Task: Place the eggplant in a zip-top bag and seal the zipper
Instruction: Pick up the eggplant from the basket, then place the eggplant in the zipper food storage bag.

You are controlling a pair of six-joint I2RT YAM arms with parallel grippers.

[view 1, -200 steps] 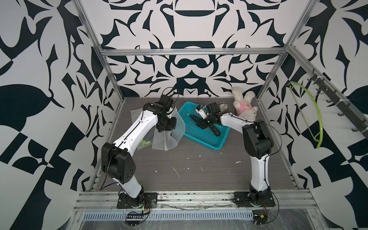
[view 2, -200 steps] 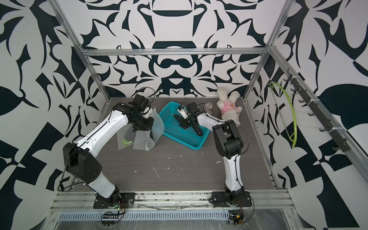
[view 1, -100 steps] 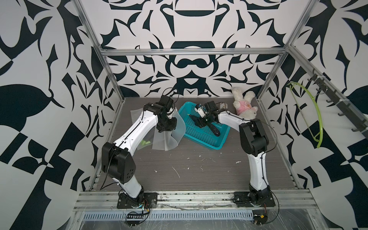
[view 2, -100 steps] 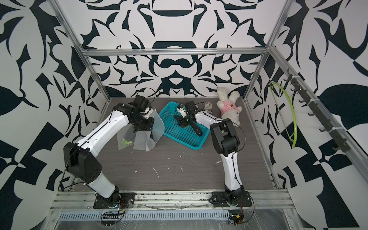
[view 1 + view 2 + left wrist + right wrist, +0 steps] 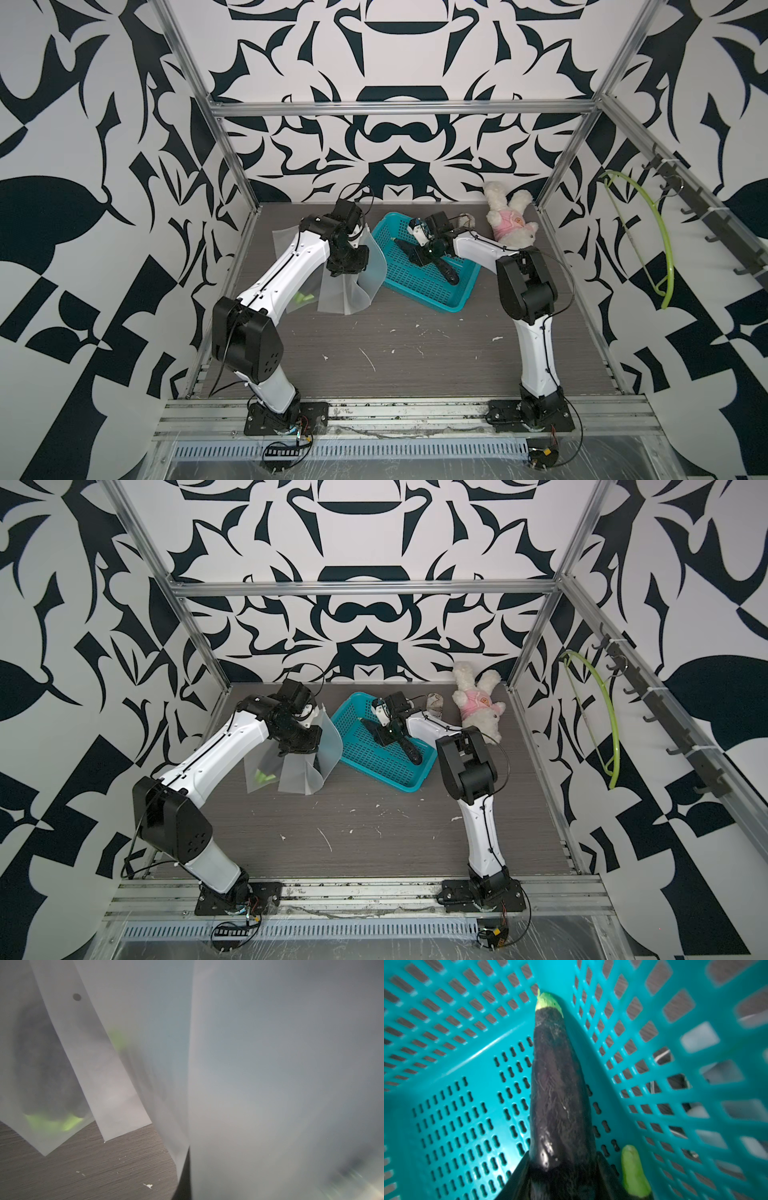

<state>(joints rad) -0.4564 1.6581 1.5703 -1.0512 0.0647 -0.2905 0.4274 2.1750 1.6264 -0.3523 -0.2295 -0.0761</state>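
Left side first: the left gripper (image 5: 347, 269) has its jaws pressed together, pinching a frosted, see-through zip-top bag (image 5: 371, 272) that hangs curled below them, over the wood-grain bench (image 5: 415, 353). Just beside those jaws, under the arm, sits a second frosted bag (image 5: 47, 1138), with a dark rounded shape and bright green tips showing dimly inside. Moving right, the teal plastic basket (image 5: 419, 298), with its slotted floor and lattice walls, holds the eggplant (image 5: 558, 1084). It is long, glossy and near-black, its green cap at the end far from the jaws. The right gripper (image 5: 562, 1167) is down in the basket, jaws against either side of the eggplant's fat end; squeezing or just touching, I cannot tell. The green stem end of a second dark eggplant lies just beside those jaws.
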